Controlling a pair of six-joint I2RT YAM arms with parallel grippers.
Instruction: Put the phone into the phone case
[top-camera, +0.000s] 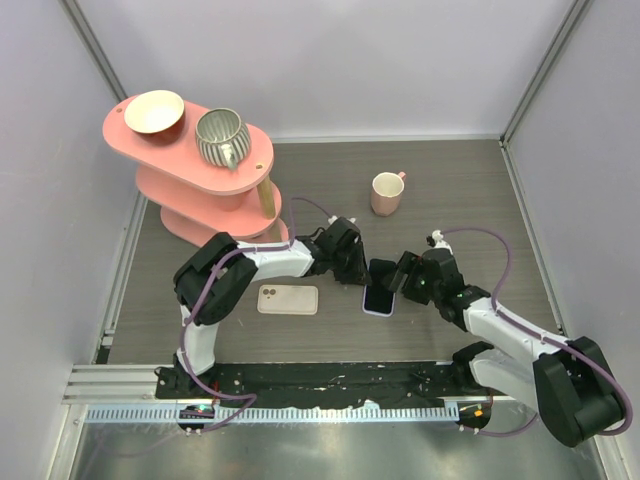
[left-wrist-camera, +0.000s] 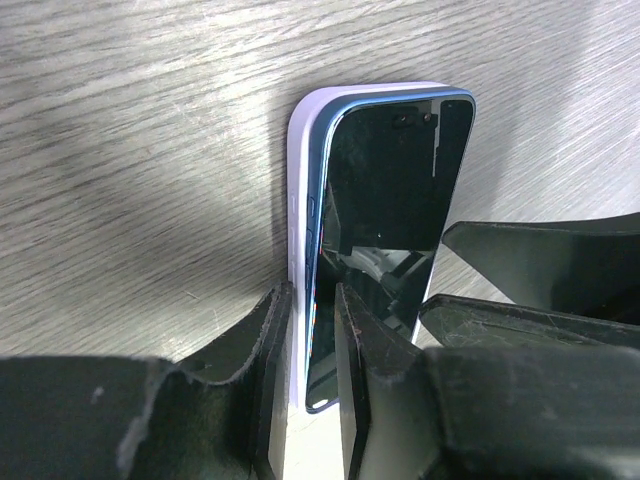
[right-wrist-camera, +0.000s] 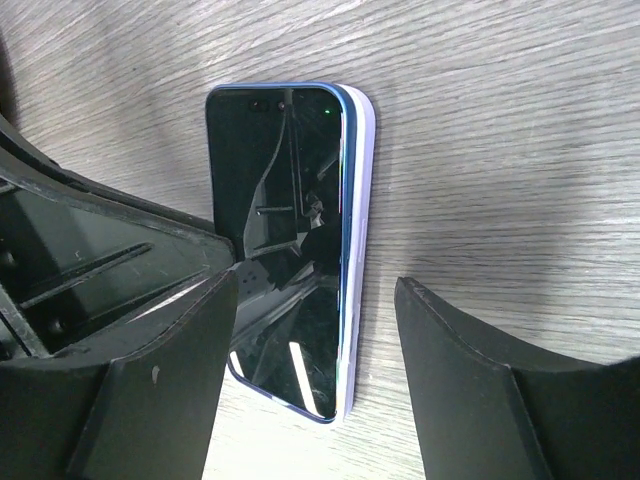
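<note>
The phone (top-camera: 380, 298), black screen up with a blue rim, lies in a lavender phone case (left-wrist-camera: 297, 200) on the wood table. One long side of the phone stands proud of the case wall, so its blue edge shows beside the case (right-wrist-camera: 362, 190). My left gripper (left-wrist-camera: 312, 300) is shut on that side, one finger outside the case wall and the other on the screen (left-wrist-camera: 390, 190). In the top view it (top-camera: 352, 270) sits at the phone's left. My right gripper (right-wrist-camera: 315, 290) is open and straddles the phone (right-wrist-camera: 285, 200) from the right (top-camera: 400, 282).
A beige phone-shaped item (top-camera: 288, 299) lies flat left of the grippers. A pink mug (top-camera: 386, 193) stands behind them. A pink tiered shelf (top-camera: 255, 160) at the back left holds a bowl (top-camera: 154, 111) and a striped jug (top-camera: 220, 137).
</note>
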